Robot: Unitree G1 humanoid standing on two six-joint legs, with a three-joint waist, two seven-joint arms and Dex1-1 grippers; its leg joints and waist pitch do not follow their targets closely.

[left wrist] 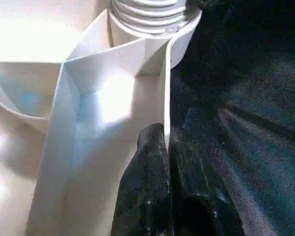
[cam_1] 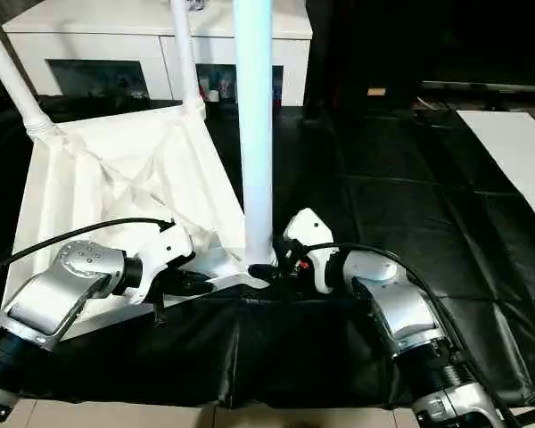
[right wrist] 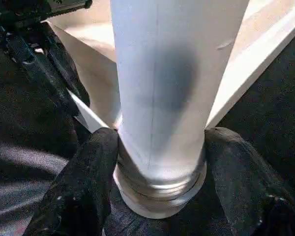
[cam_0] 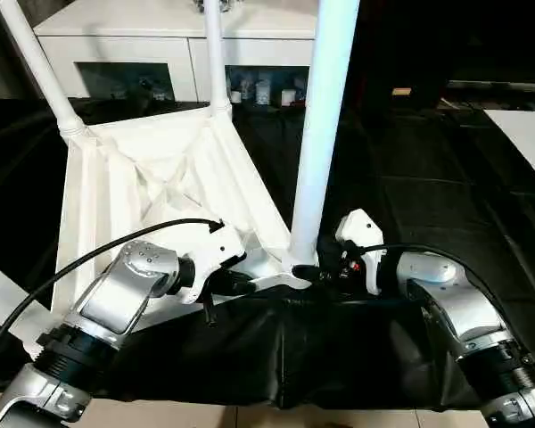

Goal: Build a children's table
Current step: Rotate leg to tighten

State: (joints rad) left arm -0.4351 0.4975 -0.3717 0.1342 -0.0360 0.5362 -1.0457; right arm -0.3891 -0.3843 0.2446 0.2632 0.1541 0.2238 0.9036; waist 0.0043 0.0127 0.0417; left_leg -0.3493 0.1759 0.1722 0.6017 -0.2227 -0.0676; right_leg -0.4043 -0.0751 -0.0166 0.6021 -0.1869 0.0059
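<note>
1. Four white legs stand up from the overturned children's table (cam_0: 160, 178), which lies ribbed side up on a black sheet (cam_0: 410, 178), tilted so its near corner points toward the robot.
2. One of them is the leg (cam_0: 321, 134) at the near corner, at about 4 o'clock of the top; it rises upright past the upper edge of the head views. The far-left leg (cam_0: 36, 67) leans out toward 10 o'clock, and the far leg (cam_0: 214, 53) stands at 12 o'clock.
3. On the left, the left gripper (cam_0: 242, 285) has its jaws pinched shut on the thin rim of the top, just beside the near corner; in its wrist view the black fingertips (left wrist: 155, 147) clamp either side of the rim wall below the threaded socket.
4. On the right, the right gripper (right wrist: 160, 157) comes in from 3 o'clock, and its jaws sit on either side of the near leg's base, the fingers (right wrist: 96, 162) touching it just above the threaded collar.
5. Behind, at 12 o'clock, stands a white cabinet (cam_0: 143, 45) with glass-fronted compartments holding small items.
</note>
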